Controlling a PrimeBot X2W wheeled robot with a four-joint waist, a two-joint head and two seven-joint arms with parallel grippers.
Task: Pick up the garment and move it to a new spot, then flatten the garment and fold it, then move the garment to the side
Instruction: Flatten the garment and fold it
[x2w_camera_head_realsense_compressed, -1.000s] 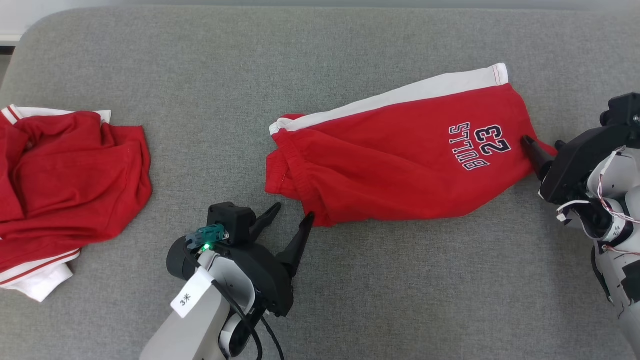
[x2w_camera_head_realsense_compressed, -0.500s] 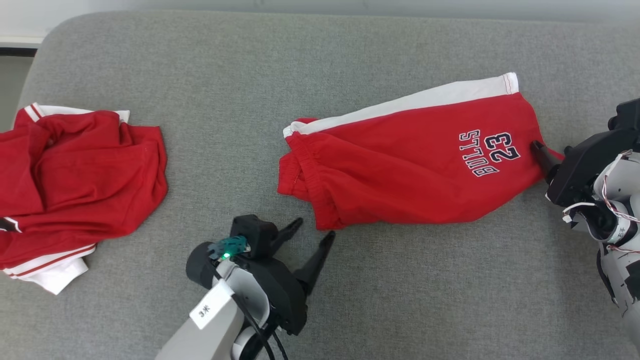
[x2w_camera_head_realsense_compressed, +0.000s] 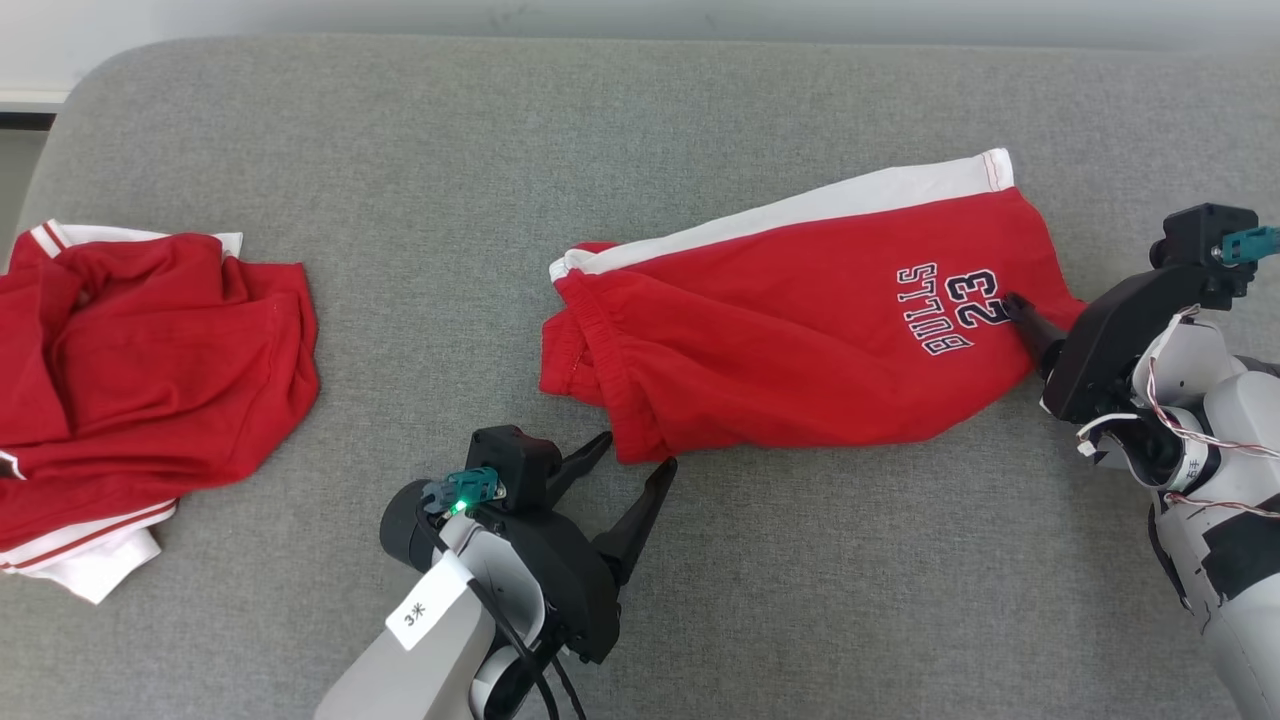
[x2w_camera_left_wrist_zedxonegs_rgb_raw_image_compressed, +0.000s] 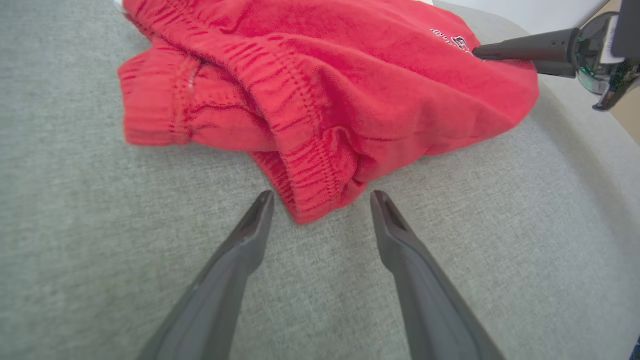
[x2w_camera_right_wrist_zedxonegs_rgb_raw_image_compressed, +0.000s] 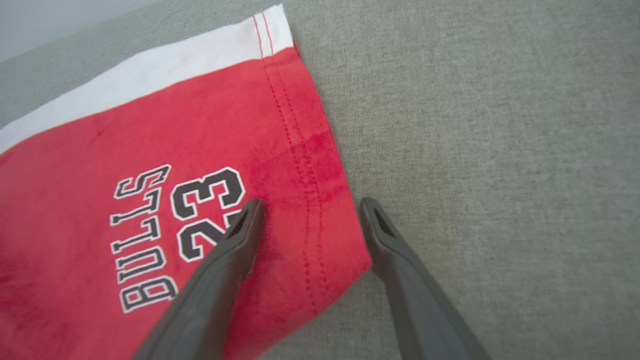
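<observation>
Shorts (x2w_camera_head_realsense_compressed: 790, 330), red with a white stripe, lie on the grey cushion (x2w_camera_head_realsense_compressed: 700, 130). The left gripper (x2w_camera_head_realsense_compressed: 637, 452) reaches in low at their waistband corner, fingers spread either side of it. The right gripper (x2w_camera_right_wrist_zedxonegs_rgb_raw_image_compressed: 310, 204) slants down at their hem end, fingers spread: one on the cloth beside the "23", one just off the edge.

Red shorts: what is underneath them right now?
The red shorts lie on the grey cushion, which shows all round them. Whatever is beneath the folded cloth is covered; I cannot tell.
</observation>
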